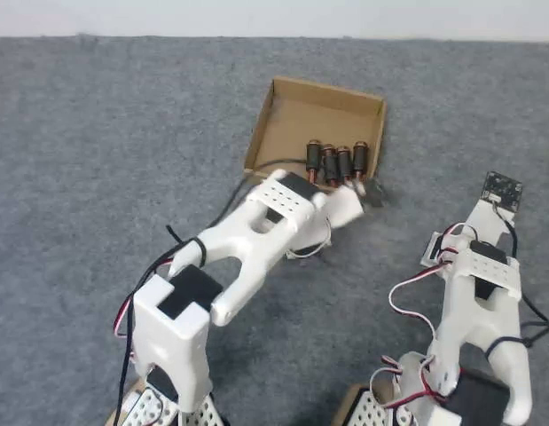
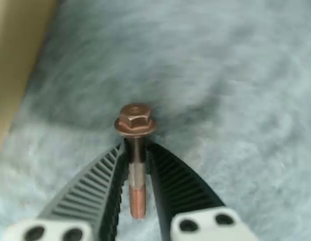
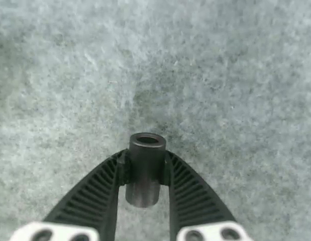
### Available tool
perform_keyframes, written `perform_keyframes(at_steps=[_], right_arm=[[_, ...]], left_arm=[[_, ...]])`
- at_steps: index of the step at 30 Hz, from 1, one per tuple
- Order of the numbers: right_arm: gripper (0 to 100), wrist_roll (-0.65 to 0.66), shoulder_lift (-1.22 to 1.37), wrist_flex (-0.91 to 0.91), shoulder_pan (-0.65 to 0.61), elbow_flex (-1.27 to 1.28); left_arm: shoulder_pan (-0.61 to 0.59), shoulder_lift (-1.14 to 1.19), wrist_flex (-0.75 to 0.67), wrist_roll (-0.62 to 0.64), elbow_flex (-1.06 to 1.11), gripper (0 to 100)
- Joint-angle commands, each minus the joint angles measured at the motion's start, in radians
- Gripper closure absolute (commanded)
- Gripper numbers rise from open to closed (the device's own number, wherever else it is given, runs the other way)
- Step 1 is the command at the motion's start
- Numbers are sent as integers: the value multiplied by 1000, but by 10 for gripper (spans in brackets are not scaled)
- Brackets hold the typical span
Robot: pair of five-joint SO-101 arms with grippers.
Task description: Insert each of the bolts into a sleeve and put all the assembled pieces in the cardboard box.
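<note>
My left gripper (image 2: pixel 136 149) is shut on a copper bolt (image 2: pixel 135 122), gripping its shank with the hex head sticking out past the fingertips. In the high view this gripper (image 1: pixel 297 247) hangs just outside the near right corner of the cardboard box (image 1: pixel 292 115). Several assembled pieces (image 1: pixel 336 162) lie side by side in the box along its near wall. My right gripper (image 3: pixel 146 156) is shut on a dark sleeve (image 3: pixel 146 170), which stands upright with its open bore facing up, over bare carpet. The right arm (image 1: pixel 481 271) stands at the right, apart from the box.
Grey carpet (image 1: pixel 123 133) covers the whole table. A strip of the cardboard box wall (image 2: pixel 12 60) shows beside the bolt in the left wrist view. Cables hang along both arms.
</note>
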Motion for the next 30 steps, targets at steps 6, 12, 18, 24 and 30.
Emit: perform_keyframes(at_steps=[6,12,18,24,30], right_arm=[[991,12,-12,-13,7,-15],[991,12,-12,-10,7,-15],[991,12,-12,-10,7,-15],[991,12,-12,-8,7,-14],[991,12,-12,-8,7,-11]], left_arm=[[-201,-187,-6,531,27,989],[-433,-244,-87,720,108,989],[-586,-198,-169,773,133,979],[-594,-143,-143,773,94,881],[-597,-118,-158,775,82,882]])
